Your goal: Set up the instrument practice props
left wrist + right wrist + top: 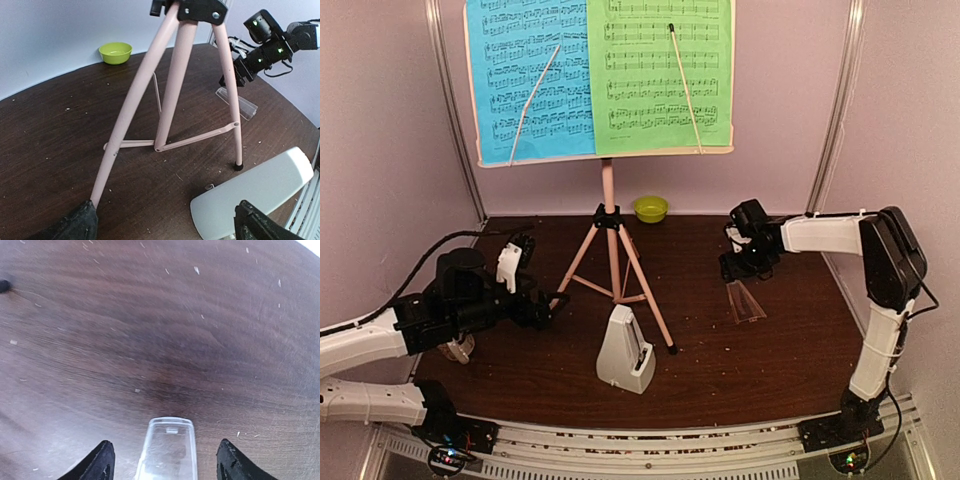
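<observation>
The pink music stand stands upright on its tripod legs at mid table. A blue sheet and a green sheet rest side by side on its desk. In front of the legs stands the white pyramid metronome. My left gripper is open and raised, by the foot of the stand's left leg, holding nothing. My right gripper is open over a clear plastic cover lying flat on the table, with a gap on each side of it.
A small lime-green bowl sits at the back by the wall, behind the stand. The dark wooden table is speckled with crumbs. Pale walls close in on the left, back and right.
</observation>
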